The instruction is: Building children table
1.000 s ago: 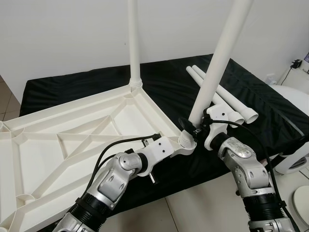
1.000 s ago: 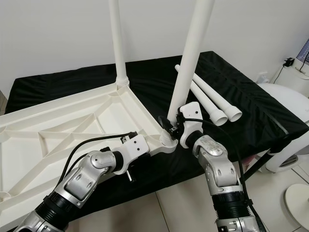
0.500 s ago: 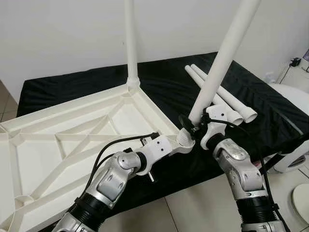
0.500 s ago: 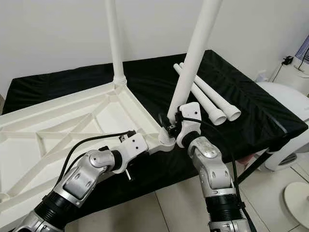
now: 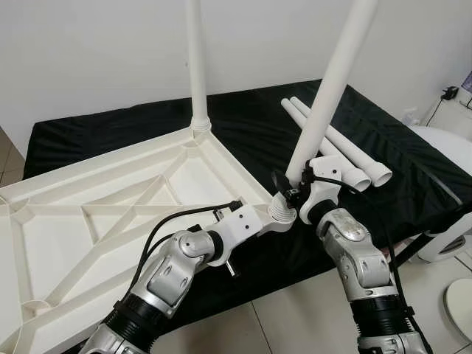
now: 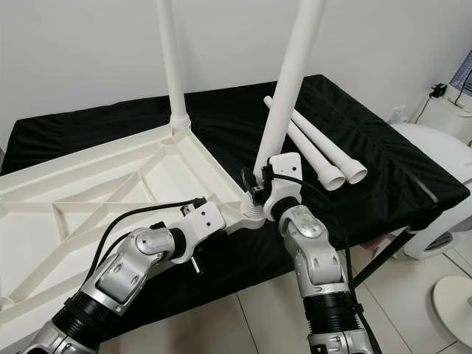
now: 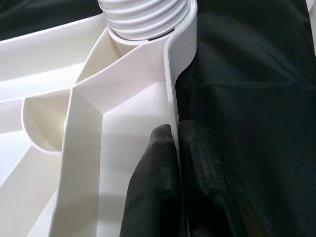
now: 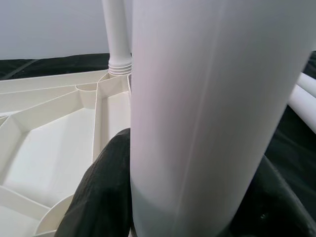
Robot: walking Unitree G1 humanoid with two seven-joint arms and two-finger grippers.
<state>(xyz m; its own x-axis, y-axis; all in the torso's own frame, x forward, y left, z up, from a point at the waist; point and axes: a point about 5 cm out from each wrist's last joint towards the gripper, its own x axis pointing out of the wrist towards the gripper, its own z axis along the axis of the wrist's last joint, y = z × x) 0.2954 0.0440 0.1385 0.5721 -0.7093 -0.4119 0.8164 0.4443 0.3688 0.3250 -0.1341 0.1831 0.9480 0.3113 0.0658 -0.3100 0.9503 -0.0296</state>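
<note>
Right now the second leg leans in the near corner socket of the upturned tabletop on the black-covered table; the right gripper clamps its base, while the left gripper pinches the tabletop rim just beside. Tilted so, its thread could cross or bind, and forcing it might drag the tabletop. Two spare legs lie behind
</note>
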